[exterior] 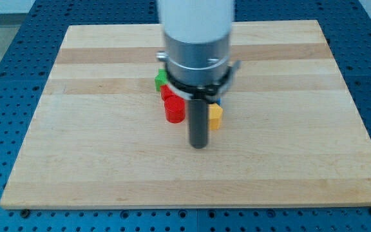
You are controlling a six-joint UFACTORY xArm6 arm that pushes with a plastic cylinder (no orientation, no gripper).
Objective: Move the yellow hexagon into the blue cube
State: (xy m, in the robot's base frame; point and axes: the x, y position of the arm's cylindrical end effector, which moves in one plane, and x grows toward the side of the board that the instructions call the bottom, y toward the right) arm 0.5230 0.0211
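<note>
Pale wooden board (108, 161), small blocks clustered mid-board — green block (161, 80), red cylinder (174, 110), yellow hexagon (216, 116) (partly hidden), blue cube (218, 102)

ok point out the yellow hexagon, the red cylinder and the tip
yellow hexagon (216, 116): camera view, on its front face, right of the rod
red cylinder (174, 111): camera view, on its side wall, left of the rod
my tip (199, 145): camera view, at the rod's lower end, below both blocks

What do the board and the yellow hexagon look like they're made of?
Board: pale wood in glued strips, going by the lengthwise grain bands; matte finish. Yellow hexagon, just right of my tip: probably plastic or painted wood, with uniform saturated colour; too small to settle.
</note>
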